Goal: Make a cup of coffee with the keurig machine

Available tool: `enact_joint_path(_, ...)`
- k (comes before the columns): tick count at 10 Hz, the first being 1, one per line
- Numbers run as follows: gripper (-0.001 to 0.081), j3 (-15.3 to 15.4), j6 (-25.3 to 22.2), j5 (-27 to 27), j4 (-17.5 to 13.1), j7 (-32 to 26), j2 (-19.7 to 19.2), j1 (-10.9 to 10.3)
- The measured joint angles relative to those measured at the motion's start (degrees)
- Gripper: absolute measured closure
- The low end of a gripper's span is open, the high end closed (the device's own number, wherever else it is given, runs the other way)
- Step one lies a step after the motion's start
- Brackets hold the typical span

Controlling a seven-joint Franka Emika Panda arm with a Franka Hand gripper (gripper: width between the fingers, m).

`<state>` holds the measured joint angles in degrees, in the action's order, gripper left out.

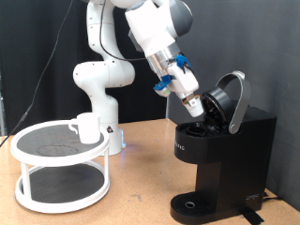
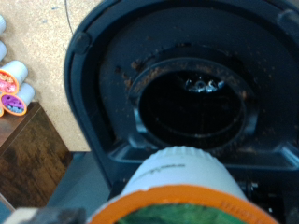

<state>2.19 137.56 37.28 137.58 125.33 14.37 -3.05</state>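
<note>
The keurig machine [image 1: 225,159] stands at the exterior view's right with its rounded lid [image 1: 232,97] swung open. My gripper [image 1: 194,107] is right at the open pod chamber [image 2: 192,107], in front of the raised lid. It is shut on a coffee pod [image 2: 182,182] with a white body and an orange rim, held just in front of the dark round chamber. The cup [image 1: 86,127], a small white mug, sits on the top tier of a white round rack [image 1: 58,180] at the exterior view's left, far from the gripper. The drip base [image 1: 192,204] has nothing on it.
Several spare pods [image 2: 12,91] with coloured tops lie on the wooden table beside the machine in the wrist view. The robot's white base [image 1: 98,89] stands behind the rack. A black curtain covers the back.
</note>
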Motion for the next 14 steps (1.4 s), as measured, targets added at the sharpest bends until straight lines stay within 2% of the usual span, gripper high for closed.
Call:
enact_joint_path(4,0.0434,0.89,3.02,-0.15,0.67,0.07,-2.64,0.00)
enact_joint_path(11,0.0434,1.41,4.11,1.16,1.40,-0.43,-4.24,-0.01)
enact_joint_path(12,0.0201,1.42,4.11,1.96,1.40,-1.00,-4.23,-0.03)
enact_joint_path(13,0.0112,1.40,4.02,3.40,1.40,-2.33,-4.16,-0.03)
enact_joint_path(14,0.0112,1.23,3.39,5.25,1.40,-3.98,-3.78,-0.03)
